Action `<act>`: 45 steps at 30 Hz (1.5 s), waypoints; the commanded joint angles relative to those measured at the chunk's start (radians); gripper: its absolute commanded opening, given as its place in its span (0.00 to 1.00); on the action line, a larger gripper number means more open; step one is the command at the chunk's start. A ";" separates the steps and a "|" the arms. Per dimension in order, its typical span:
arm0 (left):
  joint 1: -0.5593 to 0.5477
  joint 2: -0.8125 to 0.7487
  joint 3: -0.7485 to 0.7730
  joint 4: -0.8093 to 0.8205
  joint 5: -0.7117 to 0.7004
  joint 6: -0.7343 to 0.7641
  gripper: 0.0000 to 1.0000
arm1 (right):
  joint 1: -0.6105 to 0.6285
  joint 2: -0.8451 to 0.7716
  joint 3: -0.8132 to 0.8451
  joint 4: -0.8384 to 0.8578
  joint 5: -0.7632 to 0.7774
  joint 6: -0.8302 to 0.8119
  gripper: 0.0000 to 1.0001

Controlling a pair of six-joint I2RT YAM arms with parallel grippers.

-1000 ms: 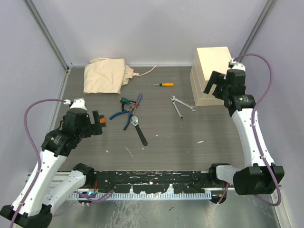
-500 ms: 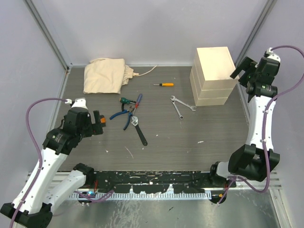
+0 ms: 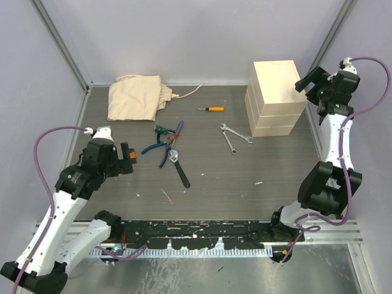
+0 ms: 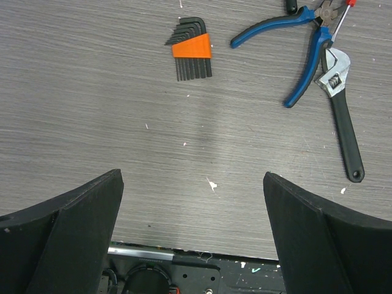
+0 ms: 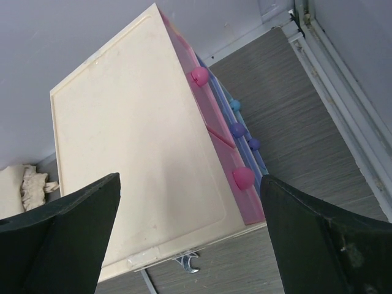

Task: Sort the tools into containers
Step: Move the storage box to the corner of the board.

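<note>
While both grippers stand wide with nothing between the fingers, every tool lies loose on the table (image 3: 257, 177).

Left gripper (image 4: 193, 184) hovers well above bare tabletop on the left side. A hex key set (image 4: 191, 56) in an orange holder sits just ahead of its fingers, apart from them. Further right are the blue-handled pliers (image 4: 294, 43), with the head of the black-handled adjustable wrench (image 4: 344, 128) against one pliers handle.

From the top view, the stubby green-handled screwdriver (image 3: 160, 129) is just beyond the pliers. The orange-handled screwdriver (image 3: 211, 109) lies alone further back, mid-table. The two silver spanners (image 3: 233, 136) lie in a V, ends meeting, between that cluster and the chest.

Right gripper (image 5: 188, 184) is up high at far right, above the cream chest (image 5: 135, 153), well apart from all tools. The drawers face the right wall, away from the tools: pink drawer (image 5: 211, 116) on top, blue ones under it, knobs showing. Can't tell if they're fully shut.

A cream cloth bag (image 3: 138, 97) lies in the far left corner.
</note>
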 commanded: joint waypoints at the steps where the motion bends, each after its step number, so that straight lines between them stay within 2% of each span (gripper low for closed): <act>1: 0.002 -0.007 0.042 0.022 0.003 0.003 0.98 | -0.004 0.021 0.007 0.109 -0.074 0.028 1.00; 10: 0.002 -0.010 0.042 0.022 0.005 0.004 0.98 | -0.005 0.058 -0.019 0.063 -0.174 0.026 1.00; 15: 0.002 -0.006 0.042 0.024 0.006 0.004 0.98 | -0.004 0.024 -0.066 0.060 -0.221 0.029 1.00; 21: 0.002 -0.003 0.042 0.023 0.009 0.005 0.98 | 0.031 -0.031 -0.145 0.037 -0.202 0.041 0.99; 27: 0.002 -0.001 0.040 0.025 0.011 0.006 0.98 | 0.124 -0.103 -0.234 0.085 -0.183 0.070 0.98; 38: 0.002 0.008 0.040 0.026 0.012 0.005 0.98 | 0.367 -0.202 -0.344 0.147 -0.098 0.151 0.98; 45: 0.002 0.012 0.040 0.024 0.013 0.007 0.98 | 0.458 -0.246 -0.367 0.166 -0.064 0.207 0.98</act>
